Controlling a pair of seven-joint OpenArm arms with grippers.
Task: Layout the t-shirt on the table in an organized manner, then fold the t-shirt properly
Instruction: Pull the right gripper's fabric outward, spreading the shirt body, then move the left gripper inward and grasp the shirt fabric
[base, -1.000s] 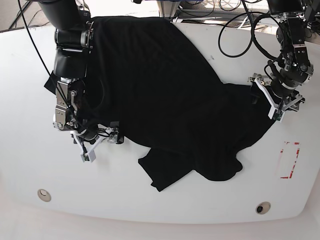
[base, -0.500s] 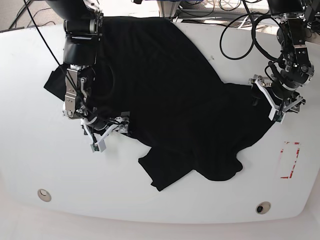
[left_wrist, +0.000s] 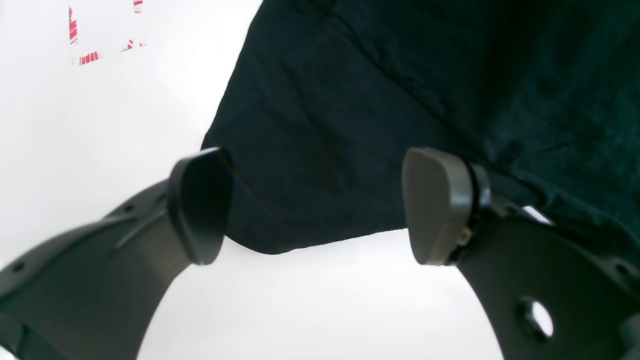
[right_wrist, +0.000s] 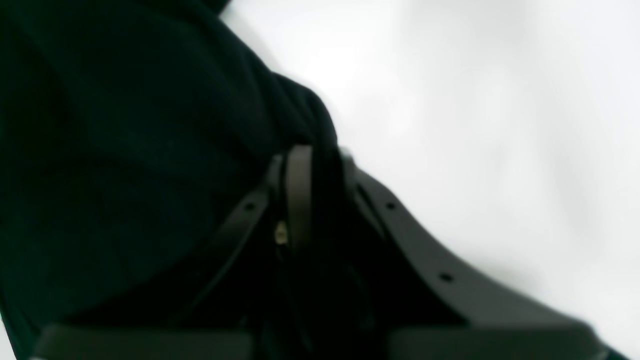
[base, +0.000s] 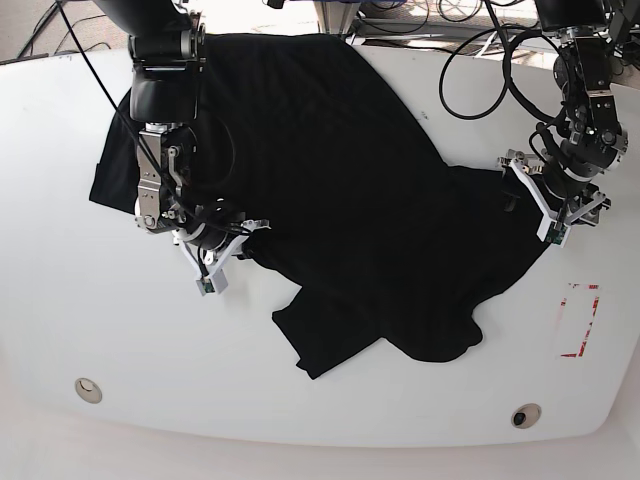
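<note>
The black t-shirt (base: 340, 180) lies crumpled and spread over the white table (base: 60, 300), a flap folded forward at its front (base: 330, 340). My right gripper (base: 215, 268), on the base view's left, sits at the shirt's left front edge. In the right wrist view it (right_wrist: 315, 155) is shut, with a fold of the t-shirt (right_wrist: 125, 140) pinched between its fingers. My left gripper (base: 560, 215) hovers at the shirt's right edge. In the left wrist view it (left_wrist: 317, 205) stands open, the t-shirt hem (left_wrist: 310, 125) just beyond its fingertips (left_wrist: 200, 205) and not gripped.
A red dashed rectangle mark (base: 580, 320) is on the table's right side, also in the left wrist view (left_wrist: 90, 50). Two round holes (base: 88, 389) (base: 525, 415) sit near the front edge. Black cables (base: 480, 70) loop at the back right.
My right gripper has moved right and back to the shirt's left front edge and shut on the cloth. The shirt's left part has shifted. The left arm has stayed put.
</note>
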